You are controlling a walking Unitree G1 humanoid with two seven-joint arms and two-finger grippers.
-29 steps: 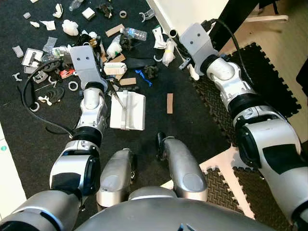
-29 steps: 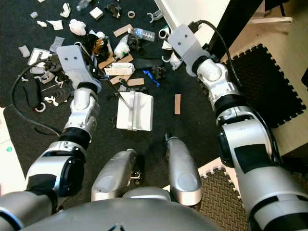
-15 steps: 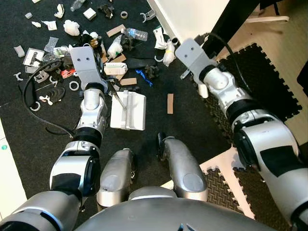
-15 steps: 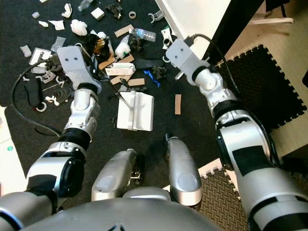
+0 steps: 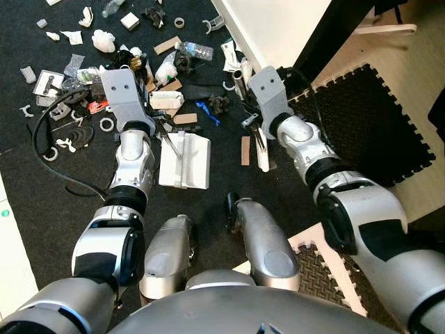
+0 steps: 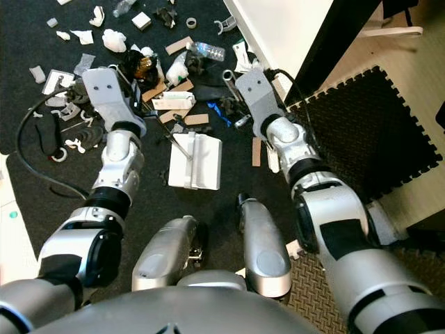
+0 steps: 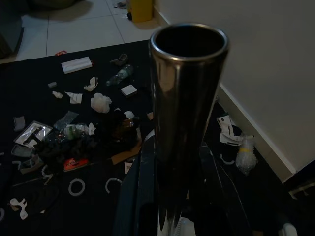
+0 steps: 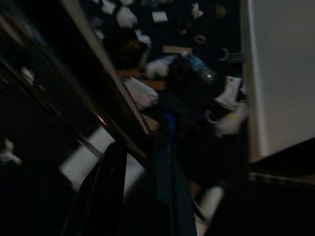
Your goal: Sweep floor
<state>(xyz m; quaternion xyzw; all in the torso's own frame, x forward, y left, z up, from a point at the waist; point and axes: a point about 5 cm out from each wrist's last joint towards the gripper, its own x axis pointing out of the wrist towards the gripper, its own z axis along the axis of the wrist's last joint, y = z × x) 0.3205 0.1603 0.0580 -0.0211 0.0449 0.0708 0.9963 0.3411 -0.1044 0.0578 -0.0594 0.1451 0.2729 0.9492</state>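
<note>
**Sweeping step under way: both arms out over the littered black mat**

The left end effector (image 7: 173,216) is clamped round a metal tube (image 7: 187,98), apparently the handle of the dustpan, whose white head (image 5: 185,161) rests on the black mat (image 5: 42,209) just near of the debris pile (image 5: 139,69). The right end effector (image 5: 252,125) hangs to the right of the white head, beside a cardboard strip (image 5: 245,149); its fingers hold the broom. Scraps, a plastic bottle (image 5: 193,49) and rings lie scattered far and left. Next, probably, the broom must sweep the litter into the dustpan.
</note>
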